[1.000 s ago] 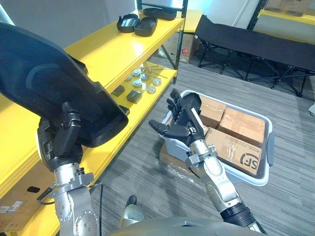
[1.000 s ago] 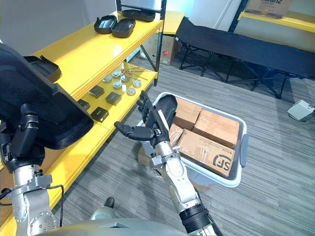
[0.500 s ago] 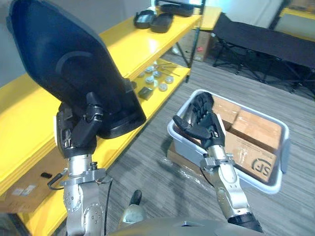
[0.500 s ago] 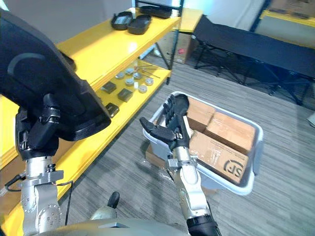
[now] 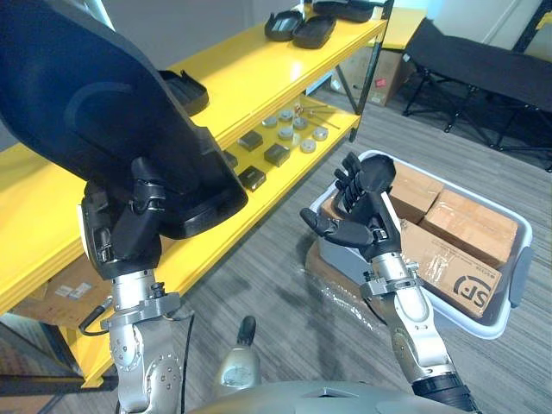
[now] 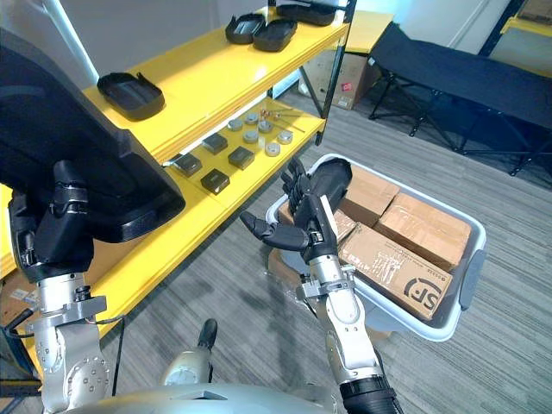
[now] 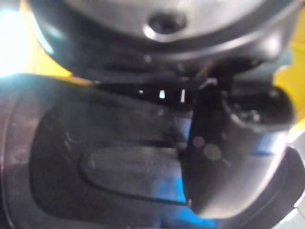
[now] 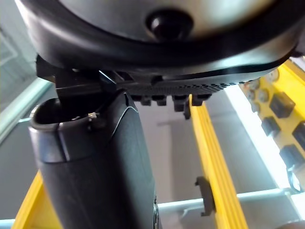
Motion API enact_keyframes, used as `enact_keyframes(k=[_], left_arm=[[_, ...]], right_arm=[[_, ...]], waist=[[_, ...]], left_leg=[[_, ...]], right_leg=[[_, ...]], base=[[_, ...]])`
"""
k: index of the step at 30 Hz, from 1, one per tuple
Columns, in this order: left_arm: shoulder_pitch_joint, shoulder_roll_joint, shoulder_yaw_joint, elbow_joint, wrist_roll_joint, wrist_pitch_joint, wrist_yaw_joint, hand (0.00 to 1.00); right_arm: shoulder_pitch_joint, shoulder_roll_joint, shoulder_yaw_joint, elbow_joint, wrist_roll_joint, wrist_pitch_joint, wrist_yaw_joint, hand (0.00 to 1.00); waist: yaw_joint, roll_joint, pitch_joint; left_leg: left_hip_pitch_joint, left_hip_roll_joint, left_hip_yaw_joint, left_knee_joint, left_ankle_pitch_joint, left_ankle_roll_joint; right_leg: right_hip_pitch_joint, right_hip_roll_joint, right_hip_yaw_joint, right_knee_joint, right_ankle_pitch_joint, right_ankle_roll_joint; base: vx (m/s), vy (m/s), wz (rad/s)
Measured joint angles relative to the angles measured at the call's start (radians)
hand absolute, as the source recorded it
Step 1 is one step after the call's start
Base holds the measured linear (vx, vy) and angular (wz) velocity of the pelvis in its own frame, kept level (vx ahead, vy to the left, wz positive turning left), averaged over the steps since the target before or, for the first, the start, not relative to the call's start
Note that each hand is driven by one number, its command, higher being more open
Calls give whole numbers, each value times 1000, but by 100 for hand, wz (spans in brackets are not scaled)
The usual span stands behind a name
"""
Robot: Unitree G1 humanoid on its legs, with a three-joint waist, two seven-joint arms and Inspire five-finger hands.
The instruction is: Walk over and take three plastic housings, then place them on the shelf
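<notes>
- The big black housing (image 5: pixel 103 129) is in my left hand (image 5: pixel 125 233), raised over the yellow shelf (image 5: pixel 250 78). My fingers curl round its lower rim.
- It looks like a stiff, smooth, light shell, but bulky for one hand. I judge the rim the surest hold, and it may swing.
- My right hand (image 5: pixel 362 211) is empty, fingers straight, in front of the grey bin (image 5: pixel 516 276) of cardboard boxes (image 5: pixel 470 224).
- The housing's top is cut off and it hides the shelf behind it. A smaller black tray (image 6: pixel 131 93) lies further along.
</notes>
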Motion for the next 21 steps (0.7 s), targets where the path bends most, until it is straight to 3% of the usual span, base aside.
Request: enact_keyframes(k=[3,5,6,7,8,9,10,12,13,14,16,17,18,19,21], left_arm=[[27,-30,18,0,2,0,21,0],[28,-36,32,0,5,0,29,0],[28,-35,44,-2,12,0,26,0],[28,-30,62,-8,16,0,10,0],[29,-34,69,-11,20,0,2,0],[23,-28,82,-13,23,-1,-5,0],[17,-17,105,-15,39,-2,-9,0],[18,-3,145,-17,48,-2,9,0],[16,5,167,-17,45,-1,35,0],[16,3,175,-16,43,0,47,0],[1,9,181,-16,41,0,73,0],[-9,11,178,-16,41,0,74,0],[-40,17,171,-9,41,-1,72,0],[-80,31,165,13,43,-1,64,0],[-127,56,157,59,37,-1,50,0]], right_arm=[[-35,24,6,0,6,0,6,100],[-47,44,14,0,5,0,3,100],[-48,53,17,-3,4,0,-2,100],[-41,63,14,-11,4,-2,-16,100],[-36,57,15,-19,4,-5,-26,100],[-26,59,16,-21,5,-13,-32,100],[-14,69,20,-21,4,-19,-37,100],[-19,77,46,-20,3,-27,-35,100],[-28,84,63,-18,1,-38,-26,100],[-36,83,68,-14,-5,-42,-20,100],[-84,61,67,-9,-3,-50,-5,100],[-99,54,63,-9,8,-53,-4,100],[-126,47,47,-16,28,-53,-9,100],[-134,45,24,-36,36,-53,-21,100],[-135,21,-16,-60,37,-54,-32,100]], waist=[[9,-9,31],[19,-12,44],[30,-27,54],[31,-29,56],[31,-4,48],[30,-1,43],[30,-22,36],[30,-46,26],[30,-41,29],[29,-42,29],[24,-17,31],[19,-11,28],[3,-1,27],[-25,0,25],[-55,-5,21]], left_leg=[[-33,-33,13,96,-46,-13],[-74,-54,14,213,-112,-15],[-105,-68,20,301,-162,-5],[-149,-94,91,475,-251,56],[-155,-96,113,514,-310,80],[-164,-99,107,536,-344,73],[-156,-117,101,516,-350,78],[-122,-130,92,438,-335,100],[-88,-129,67,395,-317,130],[-64,-128,60,378,-314,136],[18,-128,26,313,-312,143],[23,-130,9,309,-314,145],[29,-140,-39,308,-319,143],[34,-162,-119,309,-322,141],[63,-191,-215,309,-334,130]], right_leg=[[1,-36,7,17,1,5],[20,-54,3,17,-5,5],[40,-63,-11,-1,-8,-1],[88,-76,-30,-20,7,-34],[88,-70,-23,16,21,-59],[41,-87,4,125,48,-99],[-41,-114,66,245,124,-141],[-127,-113,136,351,225,-134],[-165,-83,143,417,137,-110],[-171,-63,140,423,91,-107],[-207,51,140,332,5,-142],[-231,78,154,308,1,-148],[-288,130,228,268,3,-146],[-331,173,339,227,13,-129],[-348,202,467,168,40,-88]], base=[[33,78,-1],[44,117,2],[95,216,15],[126,210,18],[139,221,30],[129,216,37],[120,248,36],[202,179,19],[262,92,14],[273,51,13],[253,61,32],[254,41,80],[252,-24,141],[261,-74,168],[233,-199,179]])
